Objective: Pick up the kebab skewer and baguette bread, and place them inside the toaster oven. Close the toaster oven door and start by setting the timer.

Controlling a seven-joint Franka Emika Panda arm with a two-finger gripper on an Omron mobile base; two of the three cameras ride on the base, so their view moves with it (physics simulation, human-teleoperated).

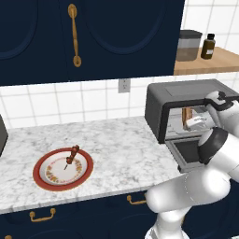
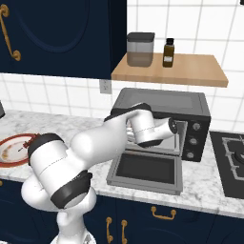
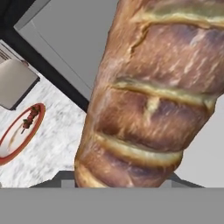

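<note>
The baguette bread [image 3: 148, 96], golden-brown with pale score marks, looms close in the hand view and hides the fingertips. My gripper [image 1: 190, 122] is shut on it and reaches into the wide opening of the dark grey toaster oven [image 1: 186, 91]; the baguette bread [image 1: 186, 113] stands upright inside the cavity. The toaster oven door [image 2: 143, 169] lies folded down flat on the counter below my gripper [image 2: 175, 127]. The kebab skewer [image 1: 72, 155] rests on a red-rimmed plate [image 1: 44, 179] at the left of the counter, also seen as the kebab skewer [image 3: 29, 118].
A silver slot toaster [image 3: 15, 83] stands beyond the plate. A wooden shelf [image 2: 190, 71] above the oven carries a jar [image 2: 140, 48] and a brown bottle [image 2: 168, 52]. A stove top [image 2: 231, 162] lies right of the oven. Bare marble counter [image 1: 121, 149] spreads between plate and oven.
</note>
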